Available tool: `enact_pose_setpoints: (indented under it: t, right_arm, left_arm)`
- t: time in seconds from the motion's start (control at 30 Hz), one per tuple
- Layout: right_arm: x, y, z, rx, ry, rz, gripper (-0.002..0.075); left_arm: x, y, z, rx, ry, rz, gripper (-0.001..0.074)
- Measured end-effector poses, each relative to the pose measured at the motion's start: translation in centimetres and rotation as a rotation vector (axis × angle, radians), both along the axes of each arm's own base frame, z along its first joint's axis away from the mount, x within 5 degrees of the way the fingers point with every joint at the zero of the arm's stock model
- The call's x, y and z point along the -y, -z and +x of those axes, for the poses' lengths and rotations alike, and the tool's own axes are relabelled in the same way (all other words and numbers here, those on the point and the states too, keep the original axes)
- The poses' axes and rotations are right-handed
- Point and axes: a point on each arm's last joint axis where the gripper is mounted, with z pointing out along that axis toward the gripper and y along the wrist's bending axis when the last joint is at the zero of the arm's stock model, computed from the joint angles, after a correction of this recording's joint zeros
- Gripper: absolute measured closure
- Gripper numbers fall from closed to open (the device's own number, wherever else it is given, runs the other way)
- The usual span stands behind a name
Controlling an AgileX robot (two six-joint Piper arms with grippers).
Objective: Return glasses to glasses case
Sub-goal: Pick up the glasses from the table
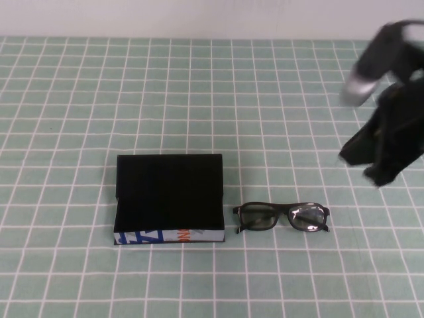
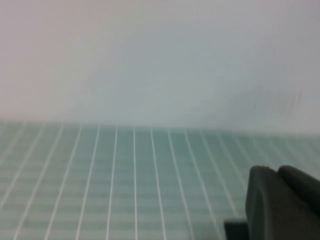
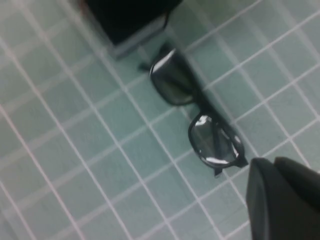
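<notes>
The glasses case lies open left of the table's middle, black inside, with its white printed front edge toward me. The black glasses lie folded on the mat just right of the case, apart from it. My right gripper hangs above the mat, up and to the right of the glasses, fingers together and empty. In the right wrist view the glasses lie ahead of the gripper, with a corner of the case beyond. My left gripper shows only in its wrist view, shut and empty.
A green mat with a white grid covers the table. A pale wall runs along the far edge. The left wrist view faces the bare mat and the wall.
</notes>
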Motion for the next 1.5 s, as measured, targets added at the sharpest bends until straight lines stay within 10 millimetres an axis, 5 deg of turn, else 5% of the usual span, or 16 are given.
enact_pose_setpoints:
  t: [0.43, 0.67, 0.8, 1.5]
  right_arm:
    - [-4.9, 6.1, 4.1, -0.067, -0.193, -0.153, 0.0727]
    - [-7.4, 9.6, 5.1, -0.097, -0.265, -0.232, 0.0547]
    - [-7.8, 11.0, 5.8, -0.077, -0.284, -0.283, 0.0500]
    - [-9.2, 15.4, 8.4, -0.089, -0.321, -0.334, 0.0496]
  left_arm:
    - [1.1, 2.2, 3.4, -0.353, 0.152, 0.188, 0.0737]
    - [1.7, 2.9, 4.3, -0.429, 0.239, 0.239, 0.0737]
    - [1.9, 3.1, 4.7, -0.452, 0.251, 0.237, 0.0737]
    - [2.2, 3.3, 4.5, -0.481, 0.289, 0.240, 0.0737]
